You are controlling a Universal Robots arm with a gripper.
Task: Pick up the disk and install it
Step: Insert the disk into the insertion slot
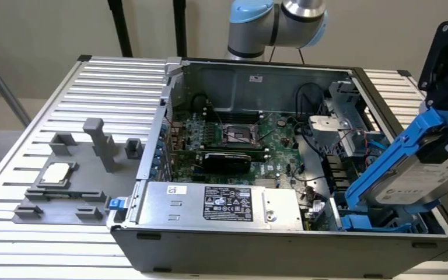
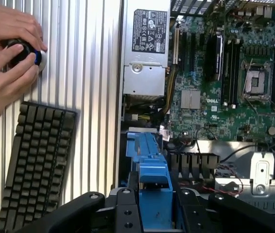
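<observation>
Within claw: disk clamped, tilted over computer case.

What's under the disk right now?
A blue plastic drive bay in the corner of the computer case. The tilted disk covers most of it, so whether a slot is free can't be seen.

Even bright light, soft shadow inside case; pale sheen on table
</observation>
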